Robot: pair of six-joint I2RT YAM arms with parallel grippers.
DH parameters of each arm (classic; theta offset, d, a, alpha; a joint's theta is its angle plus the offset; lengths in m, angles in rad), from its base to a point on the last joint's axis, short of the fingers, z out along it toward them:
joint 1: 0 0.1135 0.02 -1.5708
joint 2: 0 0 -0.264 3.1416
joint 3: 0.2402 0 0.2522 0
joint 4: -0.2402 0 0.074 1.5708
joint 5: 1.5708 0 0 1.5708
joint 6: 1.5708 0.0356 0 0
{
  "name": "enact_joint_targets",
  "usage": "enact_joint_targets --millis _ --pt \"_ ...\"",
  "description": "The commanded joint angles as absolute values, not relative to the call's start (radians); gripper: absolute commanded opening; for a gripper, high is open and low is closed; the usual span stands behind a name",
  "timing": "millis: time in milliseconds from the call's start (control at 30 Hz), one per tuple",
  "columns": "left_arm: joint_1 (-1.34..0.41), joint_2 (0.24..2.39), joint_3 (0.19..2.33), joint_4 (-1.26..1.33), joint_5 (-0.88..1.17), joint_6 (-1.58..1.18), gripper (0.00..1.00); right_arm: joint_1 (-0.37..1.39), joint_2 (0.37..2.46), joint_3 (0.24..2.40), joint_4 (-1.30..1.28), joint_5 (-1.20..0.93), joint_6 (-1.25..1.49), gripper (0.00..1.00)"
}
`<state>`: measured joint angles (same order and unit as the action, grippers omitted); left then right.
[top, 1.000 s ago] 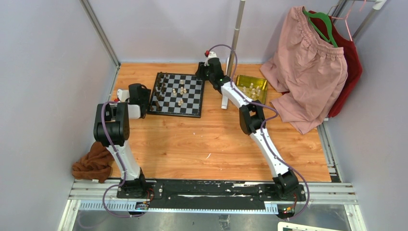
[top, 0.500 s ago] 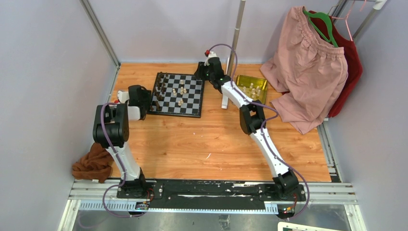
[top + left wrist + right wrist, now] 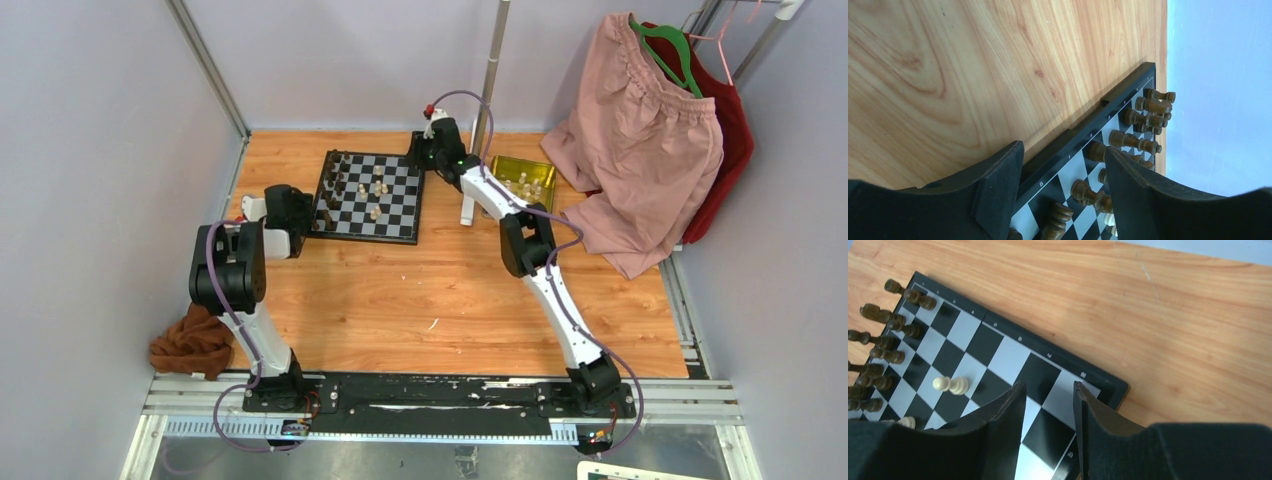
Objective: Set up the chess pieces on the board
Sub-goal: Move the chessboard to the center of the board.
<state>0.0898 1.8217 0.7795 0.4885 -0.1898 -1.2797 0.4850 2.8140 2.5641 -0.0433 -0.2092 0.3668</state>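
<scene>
Looking down from the top view, we see the board at the far side of the worktop. Dark pieces crowd its left edge and a few light pieces stand near the middle. More light pieces lie in the gold tin, well to the board's right. The left end effector sits at the board's near-left corner, and the right end effector hovers at its far-right corner.

From the left wrist, we find that end effector released, its jaws wide apart with nothing between them, above the board's black rim and the dark pieces.

From the right wrist, the other end effector is also released and empty, with a narrower gap, over bare squares at a corner. One light piece stands nearby.

We judge the setup partway done: the dark side is mostly ranked and the light side is barely begun. The next move likely calls for a careful pinch on one small light piece without knocking its neighbours.

Small white marks run along the rim, some readable as letters and numbers. We see no brand.
</scene>
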Motion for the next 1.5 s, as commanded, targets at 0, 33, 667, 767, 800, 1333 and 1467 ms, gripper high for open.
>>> enact_joint_targets --millis 0,33,667,767,800,1333,1467 --pt "0.091 1.818 0.749 0.417 -0.22 -1.212 0.68 0.506 2.722 2.414 -0.149 -0.213 0.318 0.44" --pt "0.091 1.815 0.753 0.419 -0.226 -1.188 0.69 0.509 2.702 2.399 -0.148 -0.208 0.305 0.43" --pt "0.093 1.806 0.885 0.37 -0.283 -0.967 0.7 0.536 2.401 1.958 -0.056 -0.064 0.219 0.19" --pt "0.096 1.828 0.93 0.342 -0.261 -0.937 0.7 0.538 2.4 1.952 -0.061 -0.067 0.219 0.2" --pt "0.095 1.838 0.945 0.334 -0.252 -0.929 0.69 0.539 2.4 1.951 -0.062 -0.067 0.217 0.21" --pt "0.11 1.974 1.026 0.304 -0.172 -0.967 0.33 0.541 2.435 1.978 -0.082 -0.071 0.218 0.24" --pt "0.112 1.981 1.039 0.297 -0.16 -0.961 0.28 0.541 2.438 1.969 -0.08 -0.06 0.224 0.21"
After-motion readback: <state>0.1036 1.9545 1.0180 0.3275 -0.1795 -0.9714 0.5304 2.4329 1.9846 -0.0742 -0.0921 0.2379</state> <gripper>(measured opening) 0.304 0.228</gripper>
